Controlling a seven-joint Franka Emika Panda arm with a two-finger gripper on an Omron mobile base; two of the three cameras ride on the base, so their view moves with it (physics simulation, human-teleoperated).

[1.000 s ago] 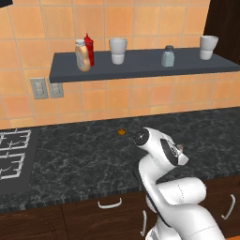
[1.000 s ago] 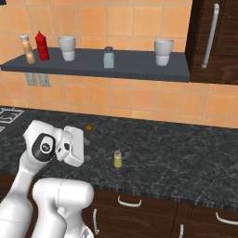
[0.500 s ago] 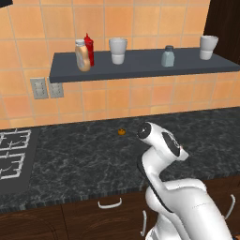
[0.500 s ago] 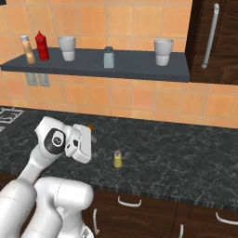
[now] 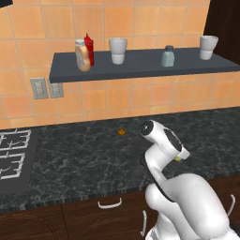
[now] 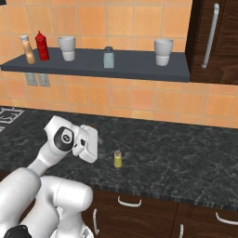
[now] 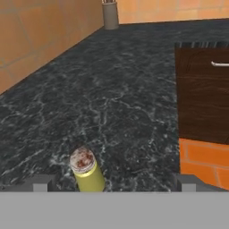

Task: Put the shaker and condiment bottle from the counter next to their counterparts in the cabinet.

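The yellow-green shaker (image 6: 118, 159) with its speckled brown cap stands upright on the black counter (image 6: 176, 158). In the hand view the shaker (image 7: 87, 171) sits low and left of centre, just ahead of my open gripper (image 7: 114, 184) and nearer its left finger. From the right base view my gripper (image 6: 97, 141) hangs just left of the shaker, a little above the counter, holding nothing. The tan condiment bottle (image 5: 82, 55) stands on the slate cabinet shelf (image 5: 140, 68) right beside the red bottle (image 5: 88, 49). Further right on the shelf is the grey-blue shaker (image 5: 168, 56).
Two white cups (image 5: 118, 50) (image 5: 208, 47) stand on the shelf. A small orange bit (image 5: 122, 131) lies on the counter by the wall. The stove grate (image 5: 11, 152) is at the left, a tall dark cupboard (image 6: 214, 42) at the right, and drawers (image 6: 135, 207) below.
The arm has swung its hand to the right along the counter, closer to the yellow-green shaker. The gripper stays open and the bottles and shakers have not moved.
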